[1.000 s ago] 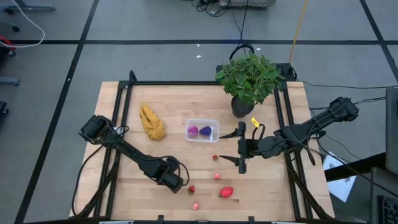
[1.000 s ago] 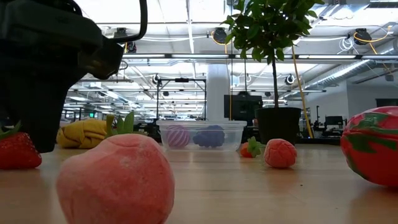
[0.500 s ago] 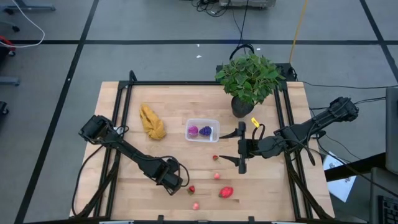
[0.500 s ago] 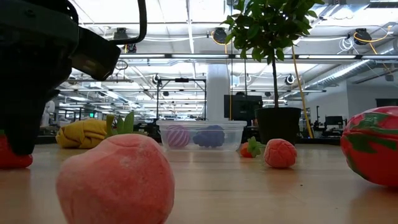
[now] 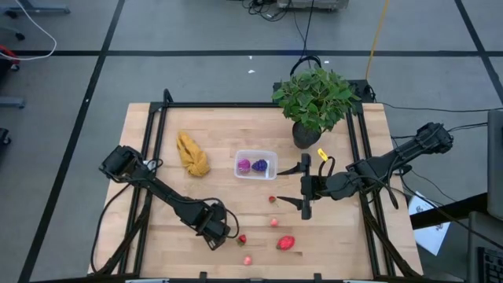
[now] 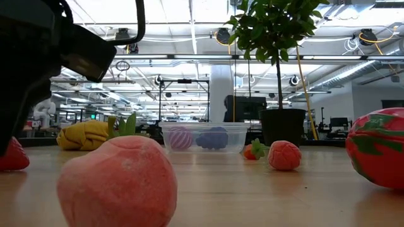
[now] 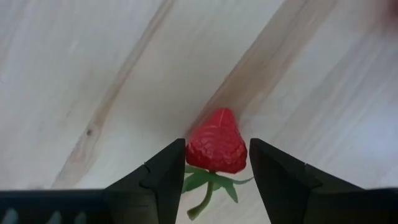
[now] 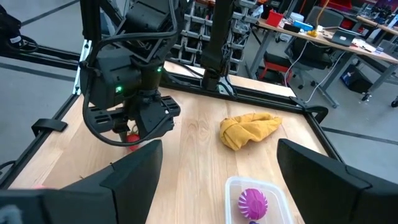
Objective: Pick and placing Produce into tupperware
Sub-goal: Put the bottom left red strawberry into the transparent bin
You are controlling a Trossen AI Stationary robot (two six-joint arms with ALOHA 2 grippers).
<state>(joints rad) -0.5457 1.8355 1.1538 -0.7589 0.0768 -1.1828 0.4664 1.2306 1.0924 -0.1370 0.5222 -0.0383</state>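
The left hand [image 7: 217, 171] is sitting low over the near part of the bench [image 5: 236, 126], its two fingers pressing on either side of a small red strawberry [image 7: 217, 148] — pinching it at its widest part, leaf end toward the wrist, likely so the tapered tip cannot slip out. Whether the berry is touching the wood or just clear of it cannot be told.

The tupperware [image 5: 255, 164] is standing well apart, toward the middle of the bench, and is holding a pink piece [image 5: 244, 165] and a purple piece [image 5: 260, 166]. Other red and pink produce is lying loose nearby, between the two arms.

The right hand [image 5: 305, 186] is waiting just beside the tupperware with its fingers spread wide — holding nothing.
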